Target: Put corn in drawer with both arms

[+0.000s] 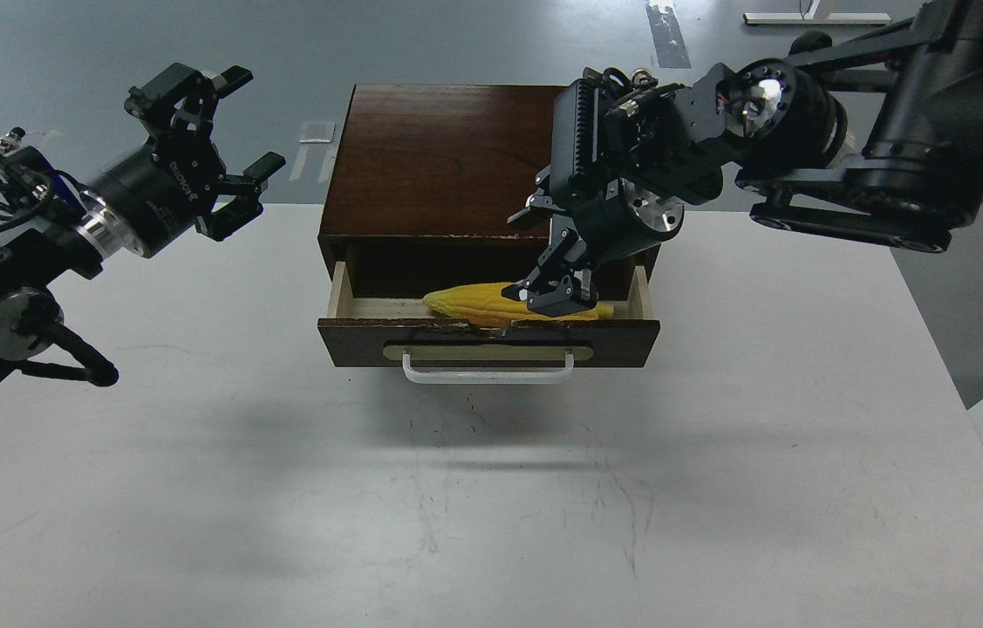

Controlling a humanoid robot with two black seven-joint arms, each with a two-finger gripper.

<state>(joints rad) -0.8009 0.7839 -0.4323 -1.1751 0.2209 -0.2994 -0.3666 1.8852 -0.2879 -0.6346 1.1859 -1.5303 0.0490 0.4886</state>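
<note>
The yellow corn lies lengthwise inside the open drawer, just behind its front panel, with its tip pointing left. The drawer is pulled out of the dark-brown wooden box and has a white bar handle. My right gripper hangs over the right part of the corn with its fingers apart. The cob shows on both sides of the fingers, and they hide part of it. My left gripper is open and empty, held in the air to the left of the box.
The box stands at the back middle of a white table. The right arm's thick links reach over the table's back right corner. The left arm's elbow is at the left edge.
</note>
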